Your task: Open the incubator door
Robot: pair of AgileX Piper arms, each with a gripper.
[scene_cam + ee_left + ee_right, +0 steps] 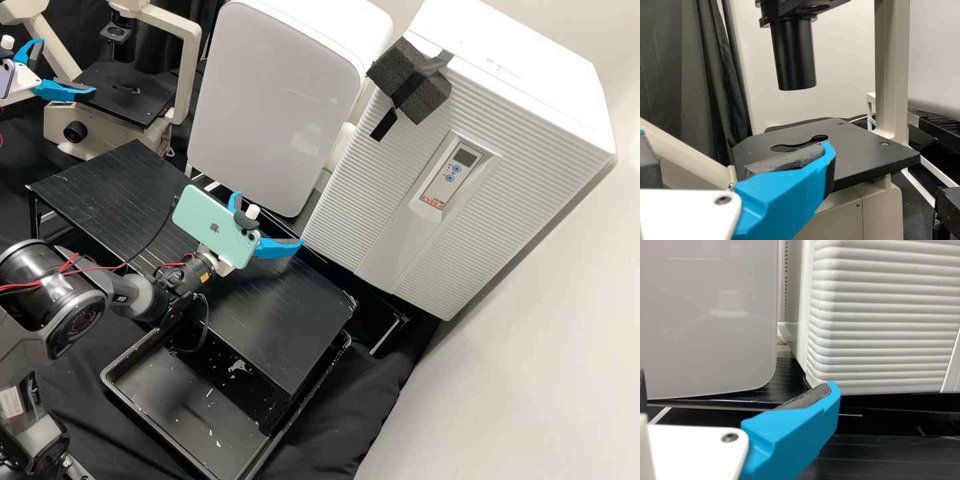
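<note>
The incubator [360, 200] is a white ribbed box with a control panel, at the back right; its ribbed front [880, 315] is closed in the right wrist view. In the high view my right gripper [270, 220] is open before its lower left corner, one fingertip right at it, with a green phone mounted behind the fingers. My right gripper [737, 385] holds nothing in the right wrist view. At the upper left, my left gripper [67, 67] stands open by the microscope [127, 97]. The left wrist view shows my left gripper [735, 150] before the microscope stage [865, 150].
A white cabinet with a glossy grey front [273, 100] stands left of the incubator. Dark foam [427, 97] is taped at the incubator's upper left edge. A black panel [293, 333] lies below the right gripper, partly over a black tray [153, 427]. A wall rises at the right.
</note>
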